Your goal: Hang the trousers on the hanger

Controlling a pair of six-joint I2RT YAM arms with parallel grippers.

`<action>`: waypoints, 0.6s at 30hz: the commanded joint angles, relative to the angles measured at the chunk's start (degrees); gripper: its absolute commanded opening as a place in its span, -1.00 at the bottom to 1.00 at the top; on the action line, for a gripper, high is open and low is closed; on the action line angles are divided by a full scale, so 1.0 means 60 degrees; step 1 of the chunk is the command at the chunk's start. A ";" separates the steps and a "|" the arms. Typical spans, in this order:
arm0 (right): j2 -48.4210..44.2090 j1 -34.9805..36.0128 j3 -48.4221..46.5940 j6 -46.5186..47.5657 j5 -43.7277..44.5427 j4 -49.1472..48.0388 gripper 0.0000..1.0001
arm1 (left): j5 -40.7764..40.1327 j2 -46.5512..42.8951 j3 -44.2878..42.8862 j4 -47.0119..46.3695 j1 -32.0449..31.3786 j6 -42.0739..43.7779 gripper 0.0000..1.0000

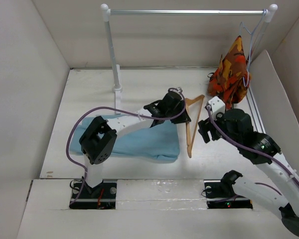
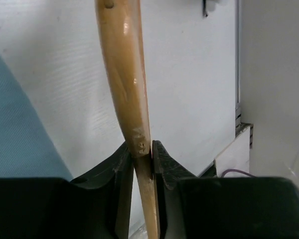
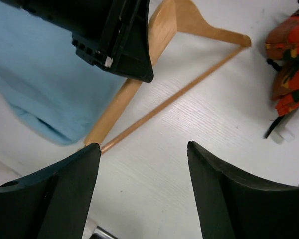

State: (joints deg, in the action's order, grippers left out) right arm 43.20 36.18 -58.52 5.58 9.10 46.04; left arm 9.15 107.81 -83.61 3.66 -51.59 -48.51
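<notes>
I see the left gripper [image 2: 143, 149] clamped on the hanger [image 2: 124, 74], on its wooden arm. My right gripper [image 3: 142, 147] is spread wide, gripping nothing, near the trousers [image 1: 139, 142].

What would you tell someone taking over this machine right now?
Left gripper: shut on one wooden arm of the hanger.
Right gripper: open and empty, above the table next to the hanger.
Trousers: lying flat on the table, to the left of the hanger, not on it.
Done: hanger gripped.
Left: get the trousers onto the hanger.
</notes>
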 commanded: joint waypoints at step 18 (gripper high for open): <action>0.1382 -0.1372 0.3321 -0.2380 -0.3672 -0.4652 -0.96 | -0.4351 -0.2807 0.5672 -0.3173 -0.2417 -0.3340 -1.00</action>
State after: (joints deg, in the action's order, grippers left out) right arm 49.78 28.58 -39.81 -5.67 -11.03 29.89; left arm -10.48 92.38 -52.10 -12.53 -66.72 -64.14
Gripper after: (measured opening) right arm 0.020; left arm 0.118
